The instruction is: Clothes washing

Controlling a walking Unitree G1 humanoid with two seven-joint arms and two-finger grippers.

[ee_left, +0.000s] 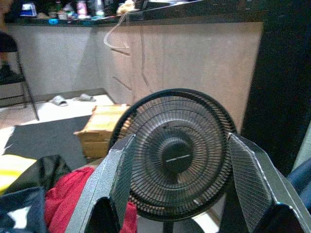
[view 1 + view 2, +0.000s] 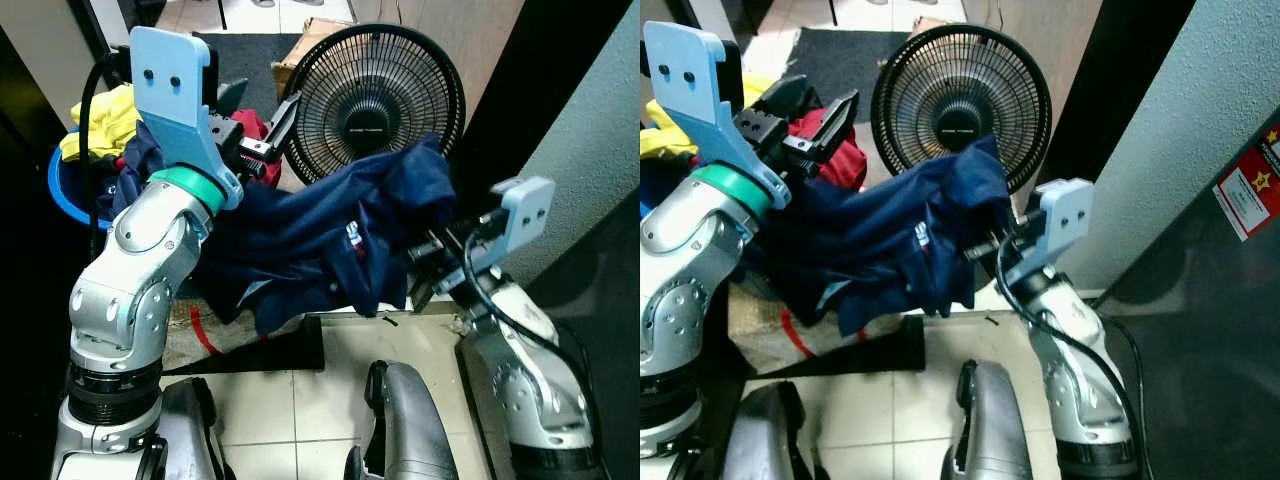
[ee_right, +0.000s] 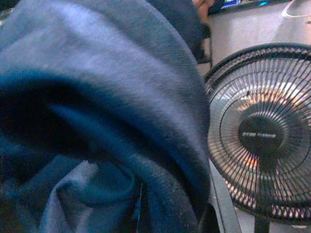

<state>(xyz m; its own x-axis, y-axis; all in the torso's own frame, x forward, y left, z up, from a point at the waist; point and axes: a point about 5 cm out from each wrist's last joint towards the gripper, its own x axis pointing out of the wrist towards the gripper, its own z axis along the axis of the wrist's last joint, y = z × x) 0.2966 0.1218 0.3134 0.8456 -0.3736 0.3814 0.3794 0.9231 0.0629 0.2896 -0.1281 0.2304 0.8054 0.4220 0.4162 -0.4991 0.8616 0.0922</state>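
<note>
My right gripper (image 2: 425,265) is clenched on a navy shirt (image 2: 320,235), its black fingers buried in the bunched cloth at the shirt's right end. The shirt hangs in the air between my two arms, stretched from my right gripper across to my left forearm, where the other end drapes against the silver arm below the green wrist ring. A small white and red mark shows on the cloth near the middle, and loose folds sag down toward the floor tiles (image 2: 270,400).

My left gripper (image 2: 262,130) is raised above the shirt with its fingers spread wide apart and nothing between them. In the left wrist view the two fingers (image 1: 114,189) frame a black fan (image 1: 175,155) standing just behind the shirt. The fan's round grille rises directly behind the cloth, and the shirt's top edge overlaps its lower part.

To my left sits a blue basket (image 2: 62,190) piled with clothes: a yellow garment (image 2: 105,120) on top and a red garment (image 2: 835,150) beside it, just under my left gripper. A cardboard box (image 1: 99,128) rests on the floor behind the fan, next to a dark mat (image 1: 43,138).
</note>
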